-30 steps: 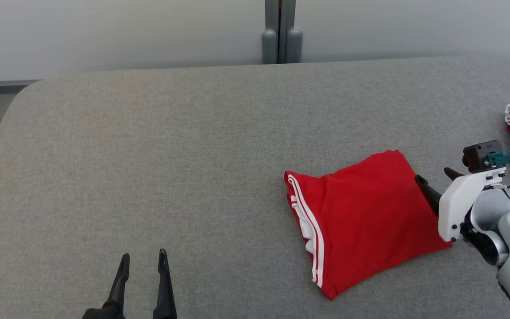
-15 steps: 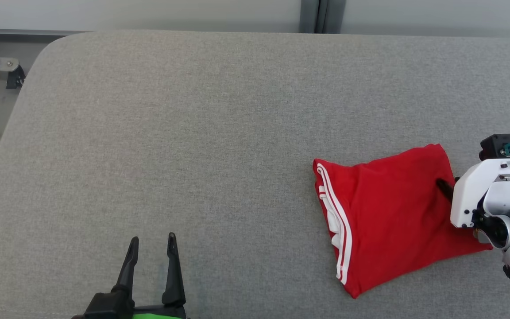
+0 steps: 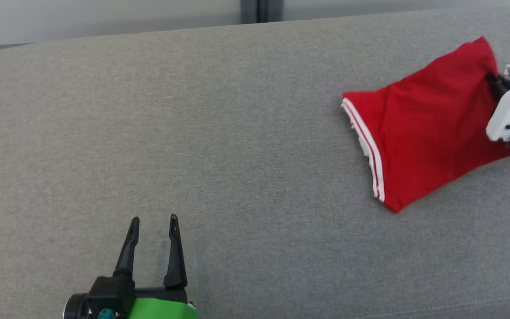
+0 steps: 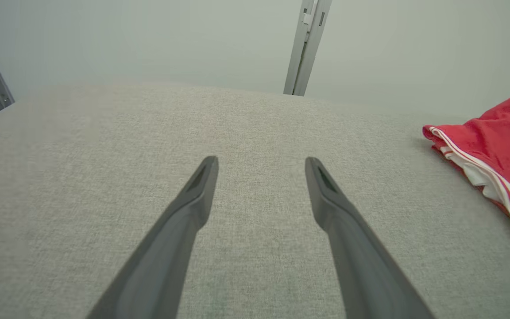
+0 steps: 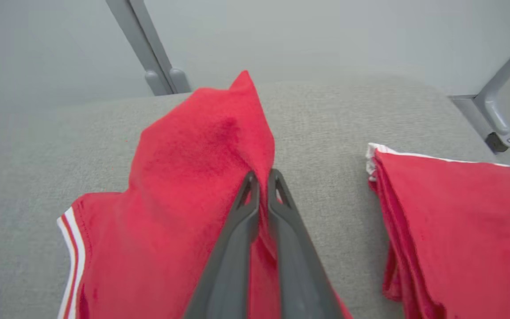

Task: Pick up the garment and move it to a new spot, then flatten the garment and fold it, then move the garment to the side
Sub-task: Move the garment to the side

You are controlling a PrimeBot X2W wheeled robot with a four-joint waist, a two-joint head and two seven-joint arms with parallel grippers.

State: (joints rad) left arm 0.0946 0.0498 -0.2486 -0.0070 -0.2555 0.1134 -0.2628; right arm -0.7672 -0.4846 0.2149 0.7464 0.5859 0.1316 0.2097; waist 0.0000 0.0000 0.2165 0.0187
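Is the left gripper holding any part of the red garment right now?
No, in the left wrist view the left gripper is open over the grey table, and the red garment lies apart from it.

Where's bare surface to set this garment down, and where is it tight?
Bare grey surface runs wide between the left pincer and the striped edge of the held garment. Crowded: right of the right pincer, a narrow strip before the red stack.

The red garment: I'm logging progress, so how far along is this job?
Done: the garment is folded into a compact packet on the gray surface. In hand: the right gripper is shut on its edge, beside a red folded pile; the left gripper is open, apart from it. Left: probably setting it aside and letting go.
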